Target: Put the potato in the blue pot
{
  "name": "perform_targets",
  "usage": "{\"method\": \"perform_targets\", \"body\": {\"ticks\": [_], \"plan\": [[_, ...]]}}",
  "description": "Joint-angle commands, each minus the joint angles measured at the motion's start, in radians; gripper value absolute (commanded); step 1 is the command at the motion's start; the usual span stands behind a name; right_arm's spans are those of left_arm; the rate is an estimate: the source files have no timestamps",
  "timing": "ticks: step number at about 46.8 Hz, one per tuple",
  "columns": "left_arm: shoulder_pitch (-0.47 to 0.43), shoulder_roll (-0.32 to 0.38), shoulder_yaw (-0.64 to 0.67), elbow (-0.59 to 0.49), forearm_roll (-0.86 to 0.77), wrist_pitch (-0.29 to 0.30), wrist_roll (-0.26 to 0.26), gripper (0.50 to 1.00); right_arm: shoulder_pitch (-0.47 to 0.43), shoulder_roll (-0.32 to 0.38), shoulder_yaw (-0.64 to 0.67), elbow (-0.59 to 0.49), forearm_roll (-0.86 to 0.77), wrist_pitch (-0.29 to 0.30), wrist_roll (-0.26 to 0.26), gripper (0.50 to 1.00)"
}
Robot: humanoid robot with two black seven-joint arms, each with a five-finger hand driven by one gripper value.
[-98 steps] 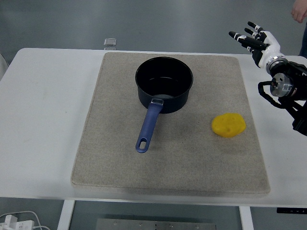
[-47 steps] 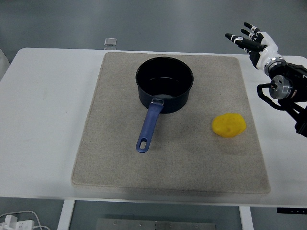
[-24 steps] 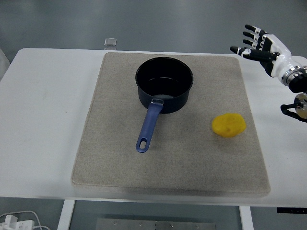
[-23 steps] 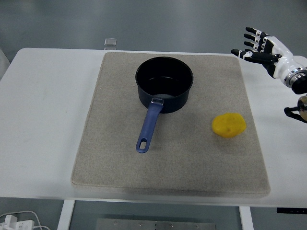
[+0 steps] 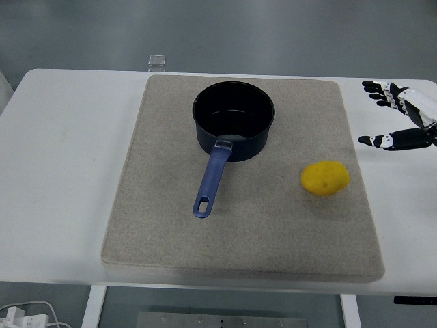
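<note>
Neither the potato [image 5: 326, 178] nor the pot [image 5: 233, 129] has shifted since the earlier frames; only the right hand [image 5: 401, 116] has moved, moving level from the far right corner to a spot at the right edge, now mostly cut off by the frame.

The potato, yellow and oval, lies on the grey mat [image 5: 273, 232], right of centre and well apart from the pot. Its long axis runs roughly left to right, tilted slightly so the right end sits a little farther from the robot.

The pot, dark blue and empty, stands upright at the mat's far middle, its handle [image 5: 211, 180] pointing toward the near edge and slightly left.

The right hand hovers over bare table [image 5: 61, 157] to the right of the mat, fingers spread with the thumb apart, holding nothing (the left arm is out of view).

Judging from this, the task is at the approach step: nothing is grasped yet. Next, the hand needs to travel left and down to the potato and close across its short axis.
</note>
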Motion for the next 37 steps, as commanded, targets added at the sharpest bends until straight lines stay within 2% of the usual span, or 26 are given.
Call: {"method": "perform_targets", "body": {"ticks": [1,6,13,32,37], "plan": [[0.0,0.0,0.0,0.0,-0.001,0.0,0.0,1.0,0.0,-0.006,-0.047,0.036,-0.088,0.008,0.015,0.946],[0.0,0.0,0.0,0.0,0.001,0.0,0.0,1.0,-0.012,0.011,-0.099,0.053,-0.163,-0.004,0.012,0.946],[0.0,0.0,0.0,0.0,-0.001,0.0,0.0,1.0,-0.035,0.091,-0.113,0.036,-0.179,-0.052,0.006,0.944],[0.0,0.0,0.0,0.0,-0.001,0.0,0.0,1.0,-0.028,0.227,-0.124,-0.108,-0.189,-0.081,0.005,0.94],[0.0,0.0,0.0,0.0,-0.001,0.0,0.0,1.0,-0.031,0.238,-0.127,-0.126,-0.24,-0.081,0.005,0.901]]}}
